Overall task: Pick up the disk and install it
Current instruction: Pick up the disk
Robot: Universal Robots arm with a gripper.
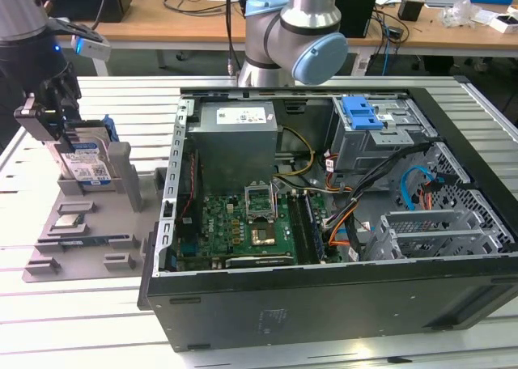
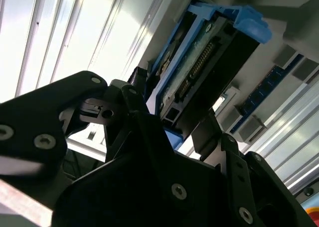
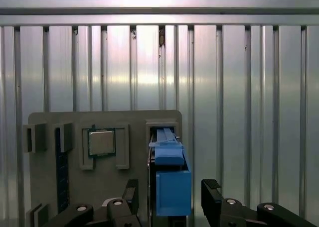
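The disk (image 1: 85, 165) stands on edge in a slot of the grey holder plate (image 1: 121, 223) at the exterior view's left, its white-and-blue label facing out and its blue carrier around it. My gripper (image 1: 57, 130) is right over it, open. In the first wrist view the disk (image 3: 172, 187) sits between the two black fingers (image 3: 130, 197), with a narrow gap on each side. In the second wrist view the disk's connector edge (image 2: 199, 67) and blue carrier show just beyond the gripper (image 2: 172, 120).
A small silver CPU chip (image 1: 69, 221) (image 3: 101, 142) lies in the holder plate beside the disk. The open computer case (image 1: 324, 223) lies at the exterior view's right, with a drive cage and blue bracket (image 1: 362, 114) at its far corner. The arm's base (image 1: 291, 37) stands behind the case.
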